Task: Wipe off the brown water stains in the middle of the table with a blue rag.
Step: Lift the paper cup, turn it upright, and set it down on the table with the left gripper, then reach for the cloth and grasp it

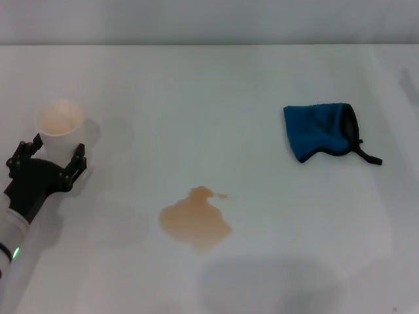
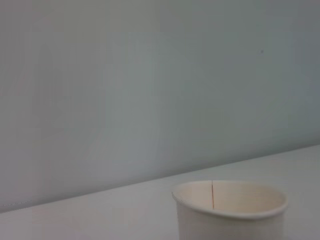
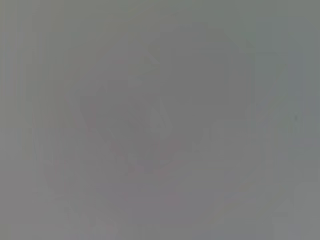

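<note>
A white paper cup [image 1: 61, 129] stands upright at the left edge of the head view, well apart from everything the task concerns; nothing lies between the stain and the cloth. The left gripper [image 1: 48, 149] sits at that cup in the lower left of the frame, its black fingers [image 1: 77, 160] spread wide to either side of the cup's lower wall, not visibly pressing it. In the left wrist view the cup [image 2: 229, 210] shows an open mouth with a pale tan-tinted inner wall and a thin vertical seam; whether any liquid remains inside cannot be told. The brown water stains [image 1: 195, 220] lie on the table [image 1: 216, 98] slightly below and left of the frame's centre, an irregular blotch with its longer stretch running from upper left to lower right, and a small droplet offshoot just beside its upper right edge. The blue rag [image 1: 319, 131] lies crumpled in the upper right of the frame, well apart from the stain, its black trimmed edge facing right and its loop strap trailing toward the lower right. The right gripper appears in no view; the right wrist view shows only a featureless grey field.
</note>
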Robot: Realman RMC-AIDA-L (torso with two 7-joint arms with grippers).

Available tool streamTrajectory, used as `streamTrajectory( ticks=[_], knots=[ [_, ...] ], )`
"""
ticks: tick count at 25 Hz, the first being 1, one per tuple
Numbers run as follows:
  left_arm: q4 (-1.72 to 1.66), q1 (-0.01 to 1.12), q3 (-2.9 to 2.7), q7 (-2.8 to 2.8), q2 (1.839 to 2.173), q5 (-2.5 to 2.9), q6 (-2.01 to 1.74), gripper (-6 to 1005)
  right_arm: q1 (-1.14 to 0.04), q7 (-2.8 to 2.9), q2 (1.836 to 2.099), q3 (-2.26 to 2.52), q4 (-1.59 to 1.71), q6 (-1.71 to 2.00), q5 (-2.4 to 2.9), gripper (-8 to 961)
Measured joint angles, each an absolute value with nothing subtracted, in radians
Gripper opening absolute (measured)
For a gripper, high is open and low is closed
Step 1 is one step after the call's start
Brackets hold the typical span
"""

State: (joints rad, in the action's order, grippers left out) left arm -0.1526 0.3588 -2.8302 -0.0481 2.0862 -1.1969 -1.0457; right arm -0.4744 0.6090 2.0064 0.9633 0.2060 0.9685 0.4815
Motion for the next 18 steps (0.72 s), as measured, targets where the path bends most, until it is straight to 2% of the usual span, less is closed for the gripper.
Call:
streamTrajectory(
  ticks=[18],
  knots=[
    [-0.195,0.282,-2.829,-0.047,2.086,-1.216,-1.075,786,-0.474,0.609,2.007,0.963,0.220,0.966,0.482,826]
  ],
)
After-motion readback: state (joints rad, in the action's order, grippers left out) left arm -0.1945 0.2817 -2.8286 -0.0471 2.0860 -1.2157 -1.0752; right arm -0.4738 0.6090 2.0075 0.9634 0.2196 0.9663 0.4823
